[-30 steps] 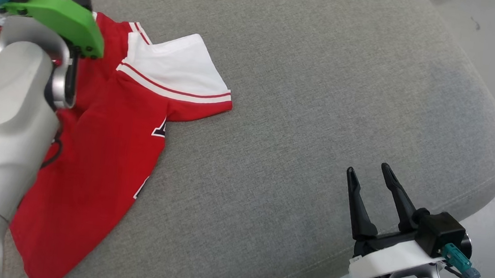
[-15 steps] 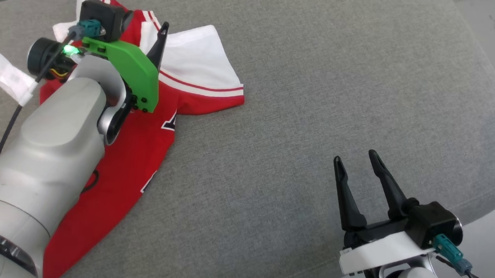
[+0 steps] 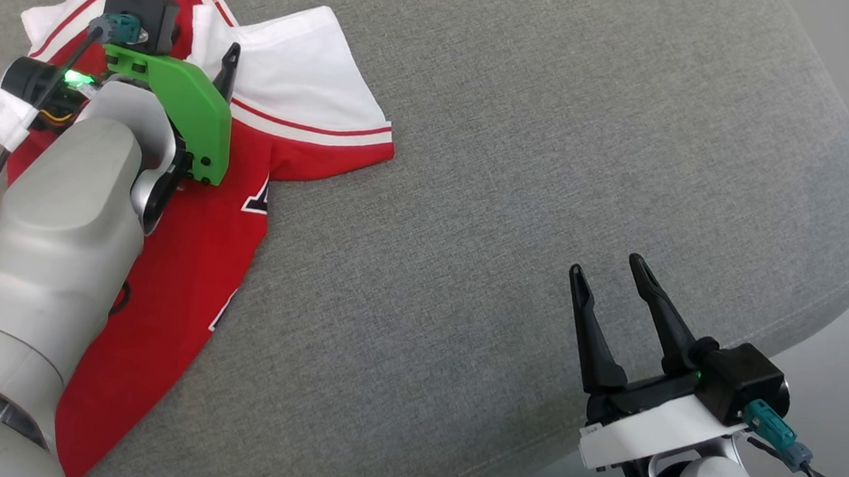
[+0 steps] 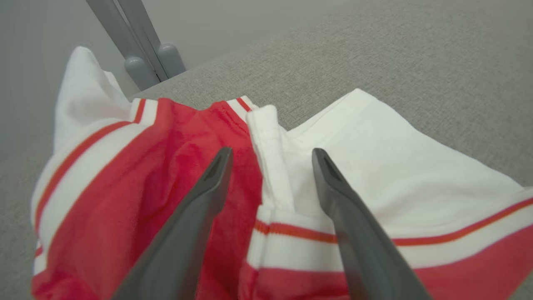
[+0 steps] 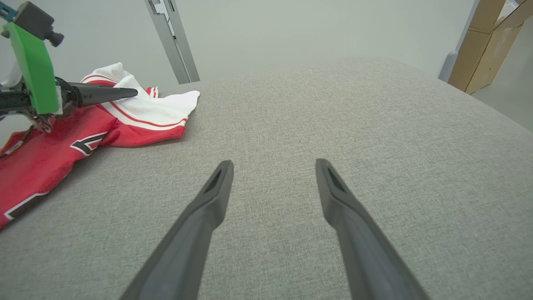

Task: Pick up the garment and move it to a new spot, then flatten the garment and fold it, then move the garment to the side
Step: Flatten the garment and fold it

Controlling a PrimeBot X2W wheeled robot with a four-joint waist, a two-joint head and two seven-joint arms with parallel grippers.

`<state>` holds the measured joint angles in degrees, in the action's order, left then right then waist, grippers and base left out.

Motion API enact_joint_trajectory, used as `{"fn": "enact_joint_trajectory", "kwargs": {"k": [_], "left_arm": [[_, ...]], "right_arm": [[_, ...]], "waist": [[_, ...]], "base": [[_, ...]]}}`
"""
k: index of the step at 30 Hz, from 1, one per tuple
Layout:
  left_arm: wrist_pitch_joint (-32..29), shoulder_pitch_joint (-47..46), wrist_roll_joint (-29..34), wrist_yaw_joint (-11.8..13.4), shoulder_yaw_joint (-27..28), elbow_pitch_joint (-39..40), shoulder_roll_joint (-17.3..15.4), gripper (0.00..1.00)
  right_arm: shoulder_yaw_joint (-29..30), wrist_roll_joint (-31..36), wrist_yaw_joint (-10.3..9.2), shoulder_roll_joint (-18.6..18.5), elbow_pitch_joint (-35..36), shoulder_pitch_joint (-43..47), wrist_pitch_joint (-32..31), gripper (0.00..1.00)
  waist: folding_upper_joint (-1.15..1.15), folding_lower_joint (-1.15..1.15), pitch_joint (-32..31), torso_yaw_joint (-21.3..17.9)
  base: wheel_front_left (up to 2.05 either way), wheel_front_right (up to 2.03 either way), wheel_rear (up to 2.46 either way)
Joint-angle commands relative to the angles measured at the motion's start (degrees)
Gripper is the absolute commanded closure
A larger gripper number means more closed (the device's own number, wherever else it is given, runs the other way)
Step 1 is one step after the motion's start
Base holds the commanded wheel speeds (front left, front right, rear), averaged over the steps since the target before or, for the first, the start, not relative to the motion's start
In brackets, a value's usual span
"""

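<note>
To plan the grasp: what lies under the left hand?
The left hand hangs over a white fold of the red-and-white jersey, on a grey cushion. The forearm hides part of it.

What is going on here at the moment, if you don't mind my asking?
A two-armed robot is working on a red and white jersey that lies rumpled on a grey cushion. Its left gripper is open over the jersey's top end, straddling a white fold but not closed on it. The right gripper is open too, over bare cushion and apart from the jersey. Nothing is held, and the jersey is not yet flattened or folded.
</note>
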<state>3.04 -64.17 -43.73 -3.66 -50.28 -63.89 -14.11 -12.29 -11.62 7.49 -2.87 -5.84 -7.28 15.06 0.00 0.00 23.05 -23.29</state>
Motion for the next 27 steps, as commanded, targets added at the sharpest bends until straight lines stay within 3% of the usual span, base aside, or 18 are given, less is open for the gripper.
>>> {"fn": "enact_joint_trajectory", "kwargs": {"k": [1,11,22,27], "left_arm": [[0.60,-1.00,-0.21,-0.76,-0.09,-0.26,0.22,1.00],[8.88,1.87,0.86,-2.34,-1.85,3.00,4.09,1.00],[12.12,23.05,4.97,-0.48,-9.04,23.69,8.35,1.00],[12.18,29.10,5.69,-0.11,-12.02,28.26,9.76,1.00]], "right_arm": [[-0.12,-0.53,0.01,-0.03,0.08,-0.63,0.17,0.00],[1.17,0.76,0.01,-0.04,-1.02,0.51,0.17,0.00],[3.77,2.36,0.01,-0.04,-1.71,3.81,0.17,0.00],[3.04,2.67,0.01,-0.08,-2.29,3.15,0.17,0.00]], "waist": [[0.00,0.00,0.08,0.22],[0.00,0.00,-3.20,2.81],[0.00,0.00,-8.85,6.85],[0.00,0.00,-9.59,7.54]], "base": [[0.00,0.00,0.00],[0.00,0.00,0.00],[0.00,0.00,0.00],[0.00,0.00,0.00]]}}
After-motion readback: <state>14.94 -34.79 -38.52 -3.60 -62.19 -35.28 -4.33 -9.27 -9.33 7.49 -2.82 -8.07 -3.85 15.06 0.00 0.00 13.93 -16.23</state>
